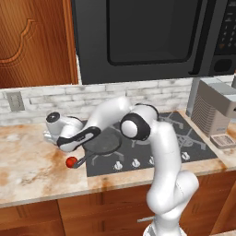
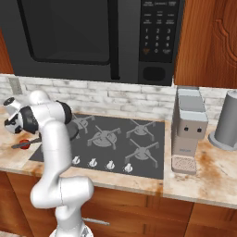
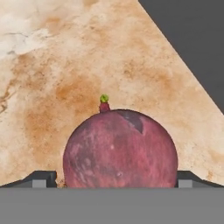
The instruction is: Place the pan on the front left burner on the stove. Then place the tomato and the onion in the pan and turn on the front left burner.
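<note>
Microwave keypad (image 2: 157, 34) markings blurred; only the digits readable.

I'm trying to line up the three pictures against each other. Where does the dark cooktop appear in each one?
Left base view: the flat dark grey rectangular cooktop lies centre-right, below the microwave.
Right base view: it fills the centre, left of the coffee machine.
Hand view: the dark grey wedge at the upper right is likely its edge.
Shared landmark: the mottled beige stone counter bordering it.

My views are evenly, softly lit and rendered somewhat soft, without glare. Shadows are faint. The onion (image 3: 120, 148) looms large at lower centre, slightly soft-textured.
</note>
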{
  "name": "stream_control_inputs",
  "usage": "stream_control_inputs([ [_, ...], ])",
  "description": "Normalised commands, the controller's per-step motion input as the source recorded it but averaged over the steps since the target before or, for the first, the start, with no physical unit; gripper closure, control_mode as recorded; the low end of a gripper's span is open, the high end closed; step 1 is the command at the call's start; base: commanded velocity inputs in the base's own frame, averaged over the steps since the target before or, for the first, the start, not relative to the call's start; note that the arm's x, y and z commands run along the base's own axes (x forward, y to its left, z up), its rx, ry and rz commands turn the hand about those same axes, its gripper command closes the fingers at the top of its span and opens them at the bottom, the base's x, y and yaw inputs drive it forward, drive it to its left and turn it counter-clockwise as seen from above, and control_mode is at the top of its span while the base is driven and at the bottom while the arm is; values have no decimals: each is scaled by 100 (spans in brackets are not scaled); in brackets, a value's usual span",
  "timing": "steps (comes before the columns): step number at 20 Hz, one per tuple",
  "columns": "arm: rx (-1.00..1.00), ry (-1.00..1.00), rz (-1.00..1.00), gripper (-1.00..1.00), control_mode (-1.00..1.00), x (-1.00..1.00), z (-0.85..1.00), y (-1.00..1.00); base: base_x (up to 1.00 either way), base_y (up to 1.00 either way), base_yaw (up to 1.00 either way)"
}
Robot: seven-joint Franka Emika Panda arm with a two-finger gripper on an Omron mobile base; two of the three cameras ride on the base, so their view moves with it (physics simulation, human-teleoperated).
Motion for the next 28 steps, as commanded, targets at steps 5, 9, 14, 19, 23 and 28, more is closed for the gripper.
stream_control_inputs([
  [5, -5, 3, 0, -100, -100, 7, -35, 0, 0, 0, 0],
  [9, -4, 0, 0, 100, -100, 0, -25, -1, 0, 0, 0],
  [14, -2, 0, 0, 100, -100, -23, -31, -45, 0, 0, 0],
  [19, 0, 0, 0, 100, -100, -26, -12, -45, 0, 0, 0],
  [23, 0, -2, 0, 100, -100, -33, 25, -14, 0, 0, 0],
  [28, 0, -15, 0, 100, -100, -9, 58, 10, 0, 0, 0],
])
